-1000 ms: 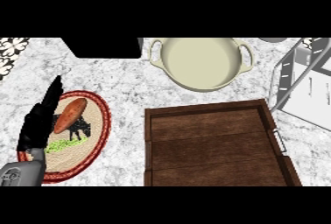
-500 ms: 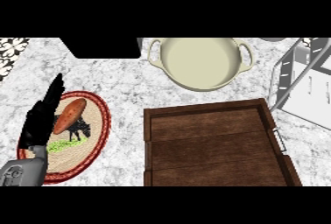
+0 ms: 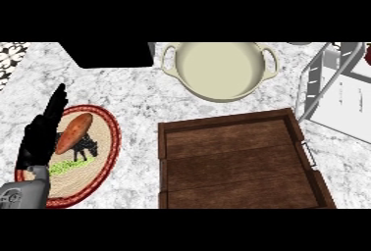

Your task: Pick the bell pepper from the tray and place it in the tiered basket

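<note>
Left hand (image 3: 39,139) showed at the view's left edge, forearm coming up from the lower left corner. Fingers were straight and pointed toward the far side of the counter (image 3: 138,98), released, holding nothing. The hand lay over the left rim of a woven plate (image 3: 98,171) with a red border.

On that plate lay a sweet potato (image 3: 74,133), tilted, its lower end just beside my fingers; I could not tell whether they touched. A small dark figure (image 3: 87,148) and a streak of green (image 3: 66,166) sat below it.

My right hand did not show.

The wooden tray (image 3: 232,162) sat to the right of the plate, apart from it, with a metal handle (image 3: 309,154) on its right wall. A cream two-handled pot (image 3: 217,68) stood beyond the tray.

The tiered basket (image 3: 317,81), a grey wire frame, stood at the upper right, near the tray's far right corner.

The bell pepper: I could not make it out. A sliver of red and green touched the right edge by the basket, too little to name.
</note>
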`<action>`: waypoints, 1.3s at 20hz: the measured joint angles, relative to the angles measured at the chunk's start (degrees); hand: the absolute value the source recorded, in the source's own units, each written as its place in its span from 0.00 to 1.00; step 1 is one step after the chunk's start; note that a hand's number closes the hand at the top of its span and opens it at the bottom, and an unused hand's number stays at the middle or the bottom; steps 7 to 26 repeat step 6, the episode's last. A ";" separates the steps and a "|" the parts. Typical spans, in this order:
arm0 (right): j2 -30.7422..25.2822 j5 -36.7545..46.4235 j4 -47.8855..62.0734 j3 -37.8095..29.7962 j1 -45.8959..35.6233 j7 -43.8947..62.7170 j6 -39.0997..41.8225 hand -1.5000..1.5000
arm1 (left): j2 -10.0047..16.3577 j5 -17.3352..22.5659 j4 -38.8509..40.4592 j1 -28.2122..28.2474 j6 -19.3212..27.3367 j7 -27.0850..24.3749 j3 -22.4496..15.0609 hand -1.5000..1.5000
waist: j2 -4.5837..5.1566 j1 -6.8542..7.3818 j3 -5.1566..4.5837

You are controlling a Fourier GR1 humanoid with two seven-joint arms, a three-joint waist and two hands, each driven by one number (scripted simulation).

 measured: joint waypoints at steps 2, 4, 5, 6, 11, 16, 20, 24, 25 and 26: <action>-0.66 -3.58 -2.62 -4.24 3.94 -0.36 3.05 0.00 | 0.24 0.35 0.37 0.93 -0.41 -1.20 0.46 0.50 | 0.00 -0.09 -0.01; -0.80 -6.85 -4.37 -8.56 8.17 -2.40 5.47 0.00 | 0.24 0.52 -0.12 1.55 -0.55 -1.23 0.65 0.50 | 0.01 -0.06 0.01; -0.73 -8.66 -5.29 -10.59 9.62 -3.08 6.54 0.00 | 0.21 0.55 0.00 1.61 -0.57 -1.69 0.75 0.50 | 0.03 0.00 0.02; -0.07 -10.32 -6.19 -12.81 11.76 -4.29 7.59 0.00 | 0.30 0.71 -0.17 1.81 -0.76 -1.84 0.89 0.50 | 0.03 -0.06 0.00; -0.07 -10.32 -6.19 -12.81 11.76 -4.29 7.59 0.00 | 0.30 0.71 -0.17 1.81 -0.76 -1.84 0.89 0.50 | 0.03 -0.06 0.00; -0.07 -10.32 -6.19 -12.81 11.76 -4.29 7.59 0.00 | 0.30 0.71 -0.17 1.81 -0.76 -1.84 0.89 0.50 | 0.03 -0.06 0.00; -0.07 -10.32 -6.19 -12.81 11.76 -4.29 7.59 0.00 | 0.30 0.71 -0.17 1.81 -0.76 -1.84 0.89 0.50 | 0.03 -0.06 0.00; -0.07 -10.32 -6.19 -12.81 11.76 -4.29 7.59 0.00 | 0.30 0.71 -0.17 1.81 -0.76 -1.84 0.89 0.50 | 0.03 -0.06 0.00; -0.07 -10.32 -6.19 -12.81 11.76 -4.29 7.59 0.00 | 0.30 0.71 -0.17 1.81 -0.76 -1.84 0.89 0.50 | 0.03 -0.06 0.00; -0.07 -10.32 -6.19 -12.81 11.76 -4.29 7.59 0.00 | 0.30 0.71 -0.17 1.81 -0.76 -1.84 0.89 0.50 | 0.03 -0.06 0.00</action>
